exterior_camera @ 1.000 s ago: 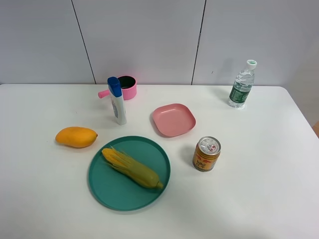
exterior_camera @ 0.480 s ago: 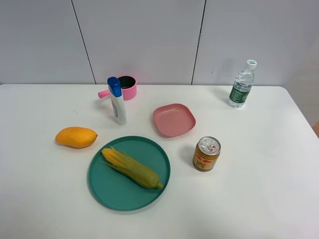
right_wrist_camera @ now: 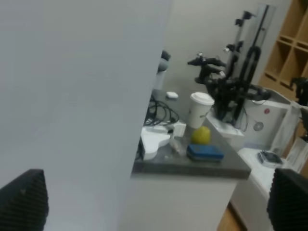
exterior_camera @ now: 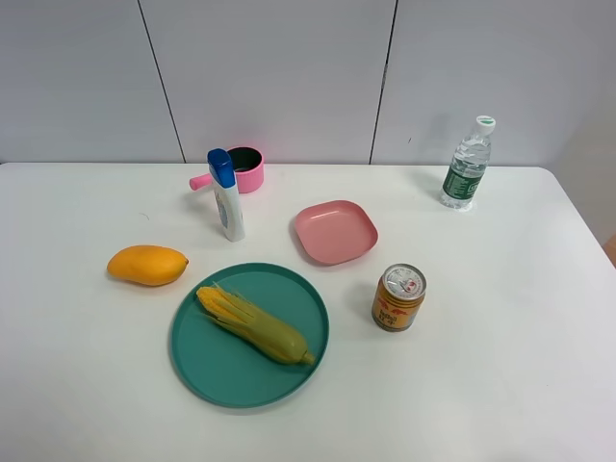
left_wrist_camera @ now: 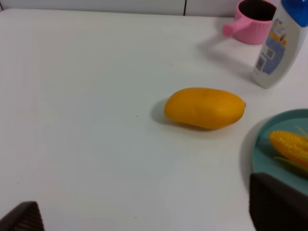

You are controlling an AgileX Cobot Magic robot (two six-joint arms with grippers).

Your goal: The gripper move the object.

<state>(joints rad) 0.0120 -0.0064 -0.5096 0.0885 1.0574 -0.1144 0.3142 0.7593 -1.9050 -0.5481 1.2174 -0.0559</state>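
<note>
The mango [exterior_camera: 147, 265] lies on its side on the white bench [exterior_camera: 500, 385], at the middle left of the high view, with nothing touching it. In the left wrist view it sits ahead of the left gripper [left_wrist_camera: 149, 214] and well apart from it. That gripper's jaws stand wide: only two dark fingertips show, one at each lower corner of that view, with bare bench between them.

Just to the lower right of the mango in the high view, near but not touching, is a round teal plate [exterior_camera: 207, 371]. A corn cob [exterior_camera: 255, 324] lies slantwise across it, husk end toward the lower right. Above and to the right of the mango a white bottle [exterior_camera: 227, 197] with a blue cap stands upright. Right behind it, near the wall, is a pink pot [exterior_camera: 245, 169] with its short handle pointing left.

At the centre of the frame lies a pink square dish [exterior_camera: 335, 231]. Below and right of it stands a can [exterior_camera: 399, 297], upright, its ring-pull top showing. A water bottle [exterior_camera: 467, 164] with a white cap stands at the upper right, well apart from the rest.

The right gripper [right_wrist_camera: 156, 199] does not show in the high view. Its own camera faces a pale wall panel and a counter holding a paper cup [right_wrist_camera: 199, 109]. Its jaws are spread wide too, a ribbed dark tip at each lower corner, holding nothing.
</note>
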